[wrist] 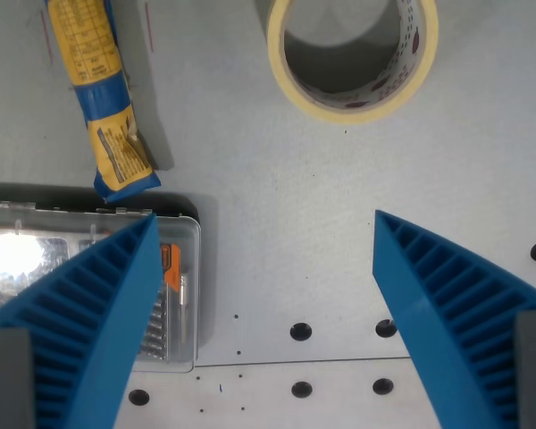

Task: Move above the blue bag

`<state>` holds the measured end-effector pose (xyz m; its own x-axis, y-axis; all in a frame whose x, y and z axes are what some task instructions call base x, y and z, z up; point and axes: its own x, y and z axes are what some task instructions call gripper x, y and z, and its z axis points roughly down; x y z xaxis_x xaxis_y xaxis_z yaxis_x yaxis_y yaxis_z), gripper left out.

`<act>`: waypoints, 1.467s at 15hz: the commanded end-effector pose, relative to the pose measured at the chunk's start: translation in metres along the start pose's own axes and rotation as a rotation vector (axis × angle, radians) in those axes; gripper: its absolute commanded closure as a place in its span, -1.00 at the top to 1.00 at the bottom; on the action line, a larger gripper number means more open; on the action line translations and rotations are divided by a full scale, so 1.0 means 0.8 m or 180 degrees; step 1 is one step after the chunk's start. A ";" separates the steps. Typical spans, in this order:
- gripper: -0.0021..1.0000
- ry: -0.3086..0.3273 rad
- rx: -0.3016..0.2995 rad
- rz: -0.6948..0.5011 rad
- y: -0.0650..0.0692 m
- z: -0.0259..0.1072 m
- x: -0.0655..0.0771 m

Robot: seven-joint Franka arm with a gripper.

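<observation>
In the wrist view a yellow and blue bag (103, 94) lies at the upper left, running down from the top edge and slightly tilted. My gripper (263, 228) is open, its two blue ribbed fingers (98, 313) rising from the bottom corners with only bare grey table between them. The bag lies above and to the left of the left fingertip, apart from it.
A roll of cream tape (353, 58) lies flat at the top centre-right. A clear plastic case (174, 295) holding small tools sits at the left, partly behind the left finger. The grey table (286, 206) has several dark holes and a seam near the bottom.
</observation>
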<state>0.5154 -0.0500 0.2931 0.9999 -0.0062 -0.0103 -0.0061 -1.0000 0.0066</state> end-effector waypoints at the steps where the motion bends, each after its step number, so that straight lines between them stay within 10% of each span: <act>1: 1.00 0.0014 -0.0001 0.0000 0.000 -0.003 0.000; 22: 1.00 0.0099 -0.0065 -0.0071 -0.030 0.038 0.013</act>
<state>0.5252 -0.0298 0.2633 0.9996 0.0178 -0.0209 0.0180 -0.9998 0.0097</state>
